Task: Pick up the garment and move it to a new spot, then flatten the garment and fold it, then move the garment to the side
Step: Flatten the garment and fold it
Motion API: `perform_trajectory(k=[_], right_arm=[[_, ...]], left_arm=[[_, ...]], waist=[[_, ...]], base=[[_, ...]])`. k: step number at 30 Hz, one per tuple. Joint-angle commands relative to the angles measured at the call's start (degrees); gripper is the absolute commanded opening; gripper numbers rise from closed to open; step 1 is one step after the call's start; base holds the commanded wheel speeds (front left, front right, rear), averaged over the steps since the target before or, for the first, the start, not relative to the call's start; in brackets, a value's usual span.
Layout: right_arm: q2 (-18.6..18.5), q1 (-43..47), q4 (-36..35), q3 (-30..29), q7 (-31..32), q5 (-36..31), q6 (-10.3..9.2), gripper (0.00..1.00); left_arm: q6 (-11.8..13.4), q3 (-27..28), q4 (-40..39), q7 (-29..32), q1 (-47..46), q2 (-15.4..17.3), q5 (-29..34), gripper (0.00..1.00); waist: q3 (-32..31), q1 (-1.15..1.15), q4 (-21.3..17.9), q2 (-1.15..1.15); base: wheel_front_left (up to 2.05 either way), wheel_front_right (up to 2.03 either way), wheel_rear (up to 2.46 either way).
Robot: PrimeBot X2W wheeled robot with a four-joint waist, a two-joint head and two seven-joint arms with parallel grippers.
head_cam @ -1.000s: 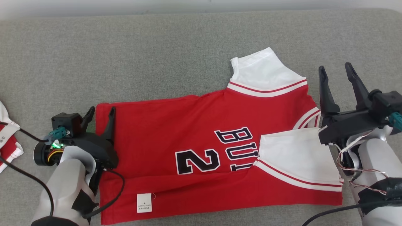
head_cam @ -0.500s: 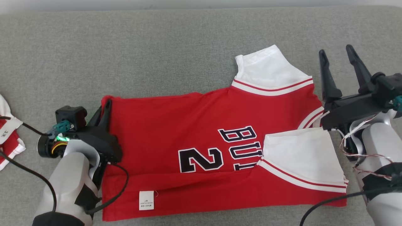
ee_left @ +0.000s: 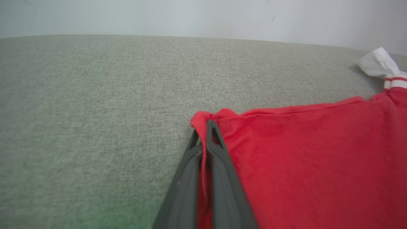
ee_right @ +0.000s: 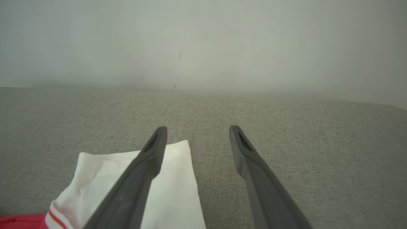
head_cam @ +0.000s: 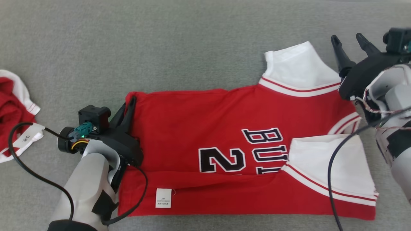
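- Spread flat on the grey upholstered surface (head_cam: pixel 192 48), from its middle out to the right side and well short of the far edge: the red garment (head_cam: pixel 192 128), a short-sleeved jersey.
- Lies with its long axis left to right across the head view, plain red end to the left, white sleeves with red-and-white striped bands to the right.
- Far sleeve (head_cam: pixel 298 64) pointing toward the far edge; near sleeve (head_cam: pixel 324 157) folded in over the print.
- Near long edge doubled over onto the body, with a white care label (head_cam: pixel 163 198) on the fold, its print too small to read.
- Reads "BU", plus a large "2", in dark white-edged characters sideways to the head camera; the rest covered by the near sleeve.
- Left gripper (head_cam: pixel 127 103) clamped on the garment's far left corner, red cloth pinched between its closed fingers (ee_left: pixel 219 165).
- Right gripper (head_cam: pixel 347 41) with fingers spread apart, just beside the far sleeve at the right end; contact with the cloth cannot be told.
- Toward the left side, well apart: a heap of red and white cloth (head_cam: pixel 13 109) with a white tag (head_cam: pixel 28 138), marks not legible.
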Motion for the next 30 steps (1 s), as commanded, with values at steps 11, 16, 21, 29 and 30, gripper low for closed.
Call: perform_trajectory(k=[11, 16, 21, 29, 30], right_arm=[[-2.40, -8.61, 8.42, 11.22, 7.58, 4.48, -0.07, 1.00], [-2.31, -11.12, 11.50, 14.35, 7.60, 6.53, -0.08, 1.00], [-1.77, -12.07, 14.63, 15.38, 7.17, 7.04, -0.08, 1.00], [-1.22, -13.25, 17.07, 18.03, 7.08, 8.92, -0.08, 0.31], [-1.18, -13.39, 17.10, 18.36, 6.81, 9.29, -0.08, 0.16]], left_arm=[[0.03, -2.94, -2.51, 0.00, -1.15, -0.37, -1.50, 0.00], [0.45, -4.59, -2.96, 0.02, -1.62, -0.31, -2.91, 0.00], [0.87, -5.62, -2.96, 0.07, -1.77, -0.31, -3.77, 0.00], [1.28, -6.88, -2.72, 0.14, -2.27, -0.35, -4.83, 0.00], [1.32, -7.03, -2.68, 0.14, -2.35, -0.37, -4.92, 0.00]], waist=[[5.67, 0.00, 4.78, 0.00], [7.34, 0.00, 5.36, 0.00], [7.66, 0.00, 5.49, 0.00], [7.92, 0.00, 5.73, 0.00], [7.94, 0.00, 5.72, 0.00]], base=[[0.00, 0.00, 0.00], [0.00, 0.00, 0.00], [0.00, 0.00, 0.00], [0.00, 0.00, 0.00], [0.00, 0.00, 0.00]])
